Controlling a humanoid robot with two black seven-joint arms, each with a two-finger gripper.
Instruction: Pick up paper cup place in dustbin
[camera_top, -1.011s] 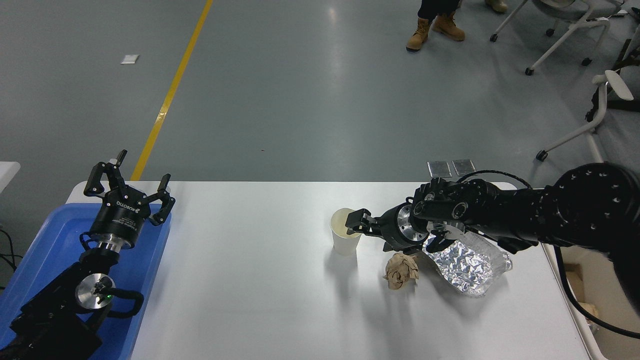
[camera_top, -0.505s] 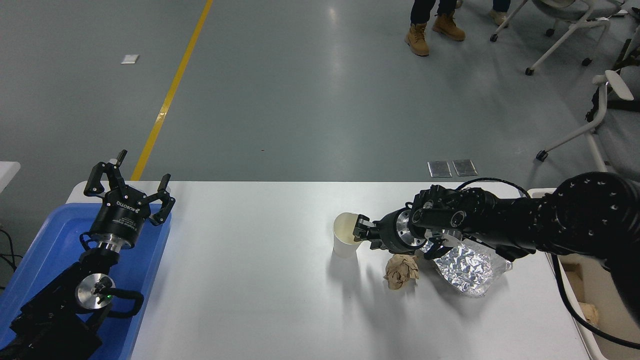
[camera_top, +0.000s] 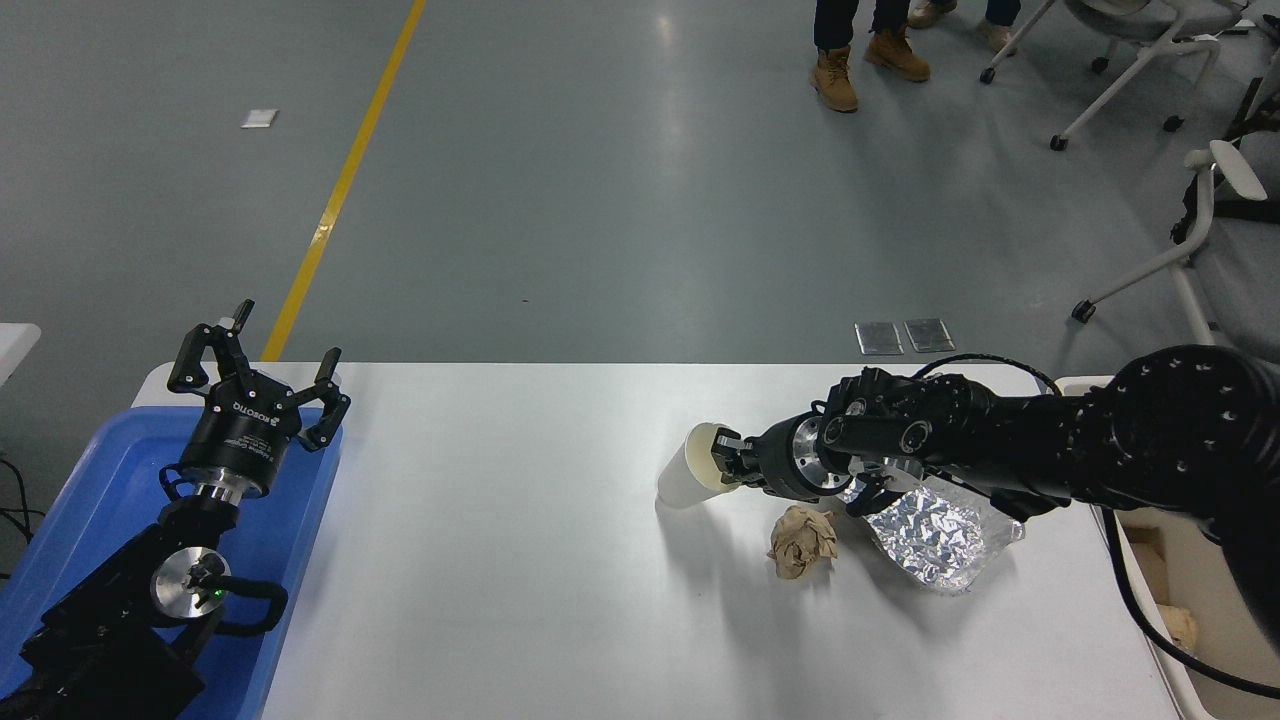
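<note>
Near the middle of the white table (camera_top: 520, 560), the right gripper (camera_top: 722, 458) is stretched out low and level toward the left, clenched on the rim of the paper cup (camera_top: 687, 472). The plain white cup is tilted, mouth toward the gripper, base pointing down-left. The left gripper (camera_top: 258, 375) is parked spread apart over the blue tray (camera_top: 90, 480).

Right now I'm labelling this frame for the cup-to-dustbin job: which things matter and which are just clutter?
Job:
small white paper cup, tilted, pinched at the rim
right gripper
cream-beige plastic dustbin, right of the table

Clutter:
crumpled brown paper ball
crinkled silver foil tray
blue plastic tray
parked left gripper
</note>
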